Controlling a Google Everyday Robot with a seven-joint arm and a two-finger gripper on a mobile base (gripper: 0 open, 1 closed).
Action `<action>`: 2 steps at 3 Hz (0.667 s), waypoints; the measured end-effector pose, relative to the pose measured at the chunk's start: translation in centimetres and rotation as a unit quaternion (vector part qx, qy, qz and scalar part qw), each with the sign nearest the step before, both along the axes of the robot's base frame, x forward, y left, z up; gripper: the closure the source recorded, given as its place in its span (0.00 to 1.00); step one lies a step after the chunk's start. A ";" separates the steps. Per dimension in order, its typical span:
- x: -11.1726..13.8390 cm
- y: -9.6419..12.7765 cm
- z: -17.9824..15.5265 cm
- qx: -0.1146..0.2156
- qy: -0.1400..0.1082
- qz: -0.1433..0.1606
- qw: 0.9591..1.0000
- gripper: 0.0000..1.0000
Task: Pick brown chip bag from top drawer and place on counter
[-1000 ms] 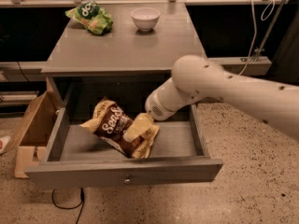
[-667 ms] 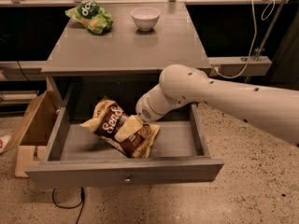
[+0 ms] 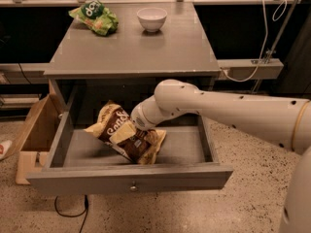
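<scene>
Gripper pressing onto brown bag, which is lying tilted left of centre in the open drawer, not yet gripped; bag probably handling light, crinkly, slippery and crushable, so pinching its crimped edge looking safest before lifting above to counter.

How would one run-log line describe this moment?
pincer: inside top drawer, at brown chip bag | brown chip bag: in top drawer | counter: brown chip bag not yet there
</scene>
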State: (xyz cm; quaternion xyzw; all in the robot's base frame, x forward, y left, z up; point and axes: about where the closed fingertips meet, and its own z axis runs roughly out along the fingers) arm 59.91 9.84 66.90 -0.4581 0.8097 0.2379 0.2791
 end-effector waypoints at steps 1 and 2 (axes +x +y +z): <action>0.3 1.9 -1.0 0.048 0.008 0.010 0.999 0.49; 0.3 1.8 -0.2 0.145 0.017 0.017 0.989 0.72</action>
